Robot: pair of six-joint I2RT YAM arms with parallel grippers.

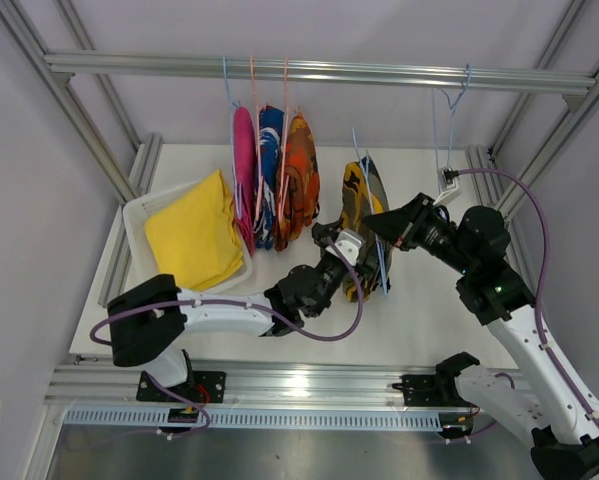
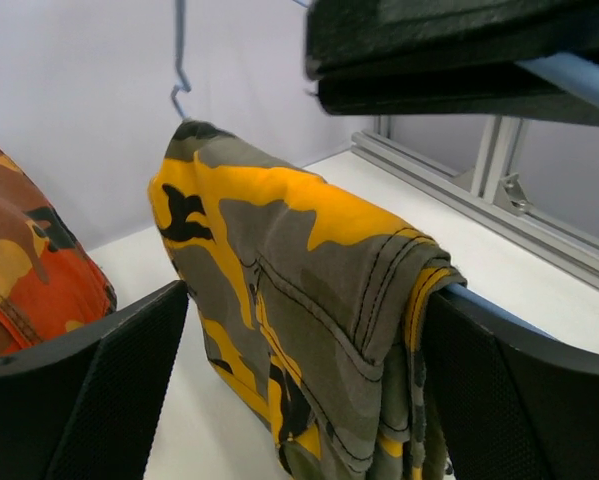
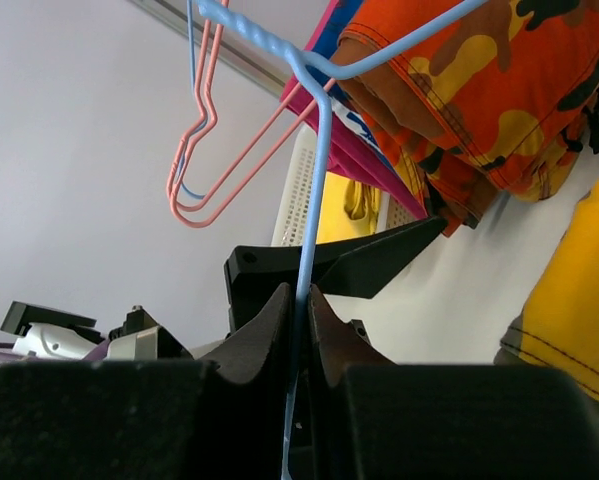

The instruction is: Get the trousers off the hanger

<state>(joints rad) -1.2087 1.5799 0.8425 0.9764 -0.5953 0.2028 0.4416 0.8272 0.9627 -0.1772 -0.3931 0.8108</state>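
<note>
Two fingers of the left gripper stand spread wide either side of the yellow-and-dark camouflage cloth trousers, which drape over a thin blue wire hanger; the right gripper pinches that hanger's wire.

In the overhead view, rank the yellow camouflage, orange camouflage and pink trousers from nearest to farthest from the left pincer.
1. Yellow camouflage trousers, between the open fingers of the left pincer.
2. Orange camouflage trousers, hanging further left.
3. Pink trousers, leftmost of the three.
</note>
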